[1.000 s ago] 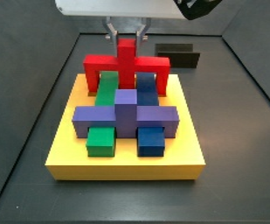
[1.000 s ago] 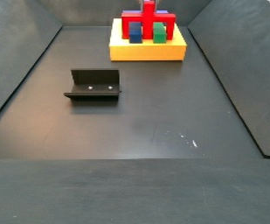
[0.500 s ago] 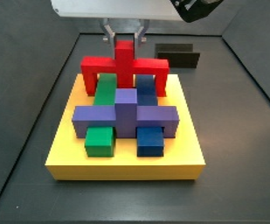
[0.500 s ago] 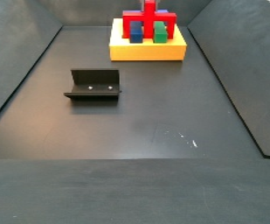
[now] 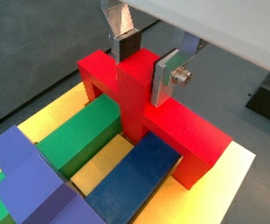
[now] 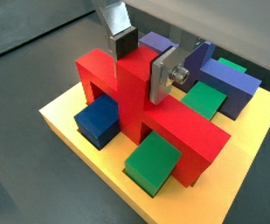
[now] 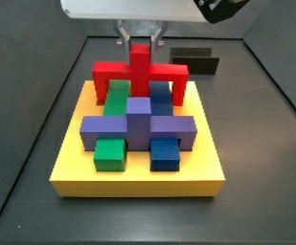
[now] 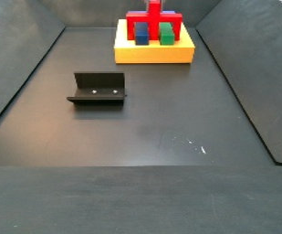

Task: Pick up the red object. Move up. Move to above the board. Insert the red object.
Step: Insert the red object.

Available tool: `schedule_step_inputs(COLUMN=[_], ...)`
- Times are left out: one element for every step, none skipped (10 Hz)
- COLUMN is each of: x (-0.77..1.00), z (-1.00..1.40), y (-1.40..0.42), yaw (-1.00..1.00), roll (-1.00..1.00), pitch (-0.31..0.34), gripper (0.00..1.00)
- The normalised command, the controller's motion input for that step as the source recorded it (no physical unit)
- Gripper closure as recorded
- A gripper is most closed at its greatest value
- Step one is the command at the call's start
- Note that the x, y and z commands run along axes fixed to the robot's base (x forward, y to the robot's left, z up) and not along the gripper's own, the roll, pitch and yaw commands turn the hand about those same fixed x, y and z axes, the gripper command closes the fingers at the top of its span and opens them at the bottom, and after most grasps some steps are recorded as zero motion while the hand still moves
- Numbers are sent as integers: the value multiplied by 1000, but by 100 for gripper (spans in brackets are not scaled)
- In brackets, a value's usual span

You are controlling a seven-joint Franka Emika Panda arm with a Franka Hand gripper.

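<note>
The red object (image 5: 143,96) stands upright directly under the gripper (image 5: 147,59), its central tab between the two silver fingers (image 5: 169,74), the crossbar spread to either side below them. Its legs straddle the green and blue bars and reach down to the board (image 7: 137,177). The board, a flat yellow slab, lies beneath the gripper, extending away past the purple cross piece.

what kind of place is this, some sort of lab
Probably a robot test cell: dark walled floor, a bolted fixture, and a claw gripping the red object over the board.
</note>
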Motion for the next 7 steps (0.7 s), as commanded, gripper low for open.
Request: schedule_step_inputs(x=[274,217,109,3,29,0,0], z=[-300,-271,-160,-86,0,0,-54], y=[0,29,77,0,0,-9,0], yaw=[0,0,0,0,0,149,283], roll=[0,50,67,19,60,129,101], pitch=[33,69,91,66,91,50,10], gripper=[100,100,100,100,100,100,100])
